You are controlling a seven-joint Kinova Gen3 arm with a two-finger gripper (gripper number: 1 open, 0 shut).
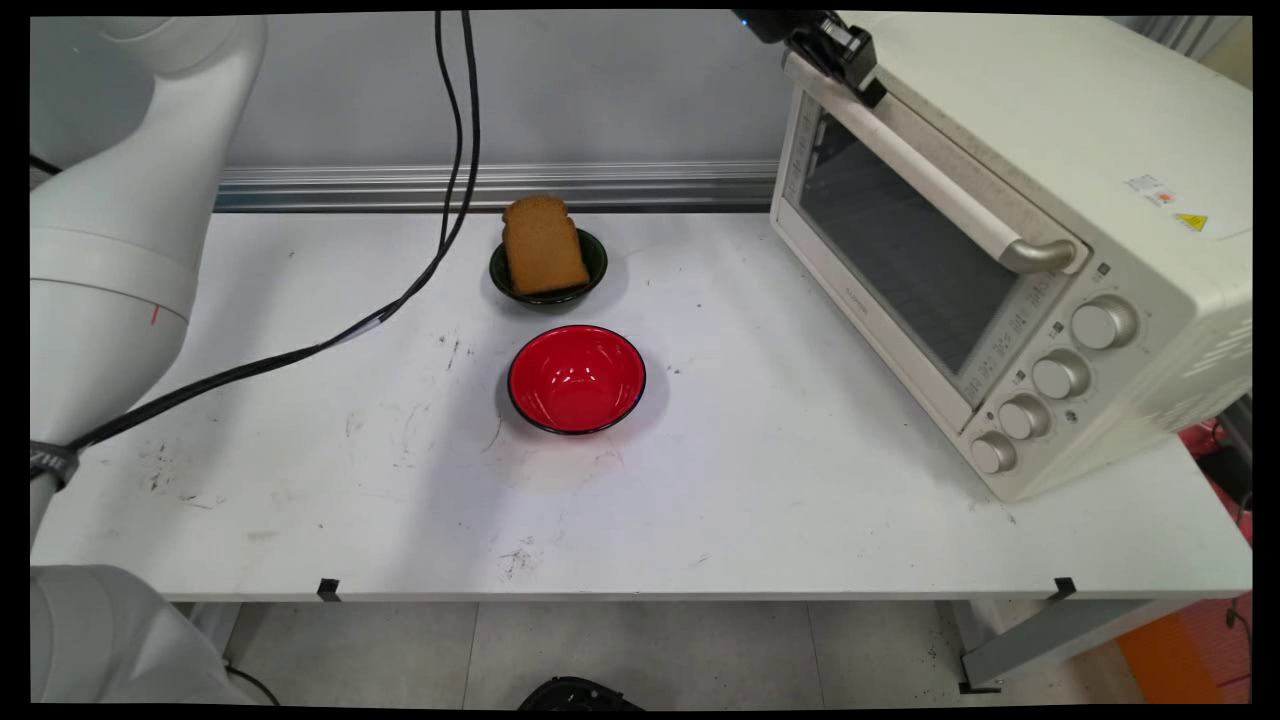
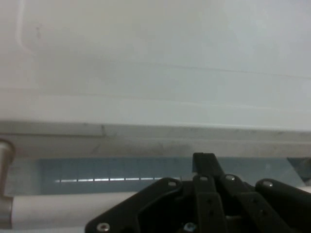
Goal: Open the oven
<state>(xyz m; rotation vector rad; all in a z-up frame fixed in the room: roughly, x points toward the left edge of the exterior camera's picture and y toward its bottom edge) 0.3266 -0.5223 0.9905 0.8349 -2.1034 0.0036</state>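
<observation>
The black gripper [image 1: 868, 88] is seen at the top edge of the main view, cut off above, pressed against the far end of the handle [image 1: 940, 185] on the closed door of the white toaster oven [image 1: 1050, 250]; its fingers are shut. At about twelve o'clock from the red bowl [image 1: 577, 379], a slice of bread [image 1: 543, 244] is propped in a dark green bowl [image 1: 595, 262], largely hidden by it.
</observation>
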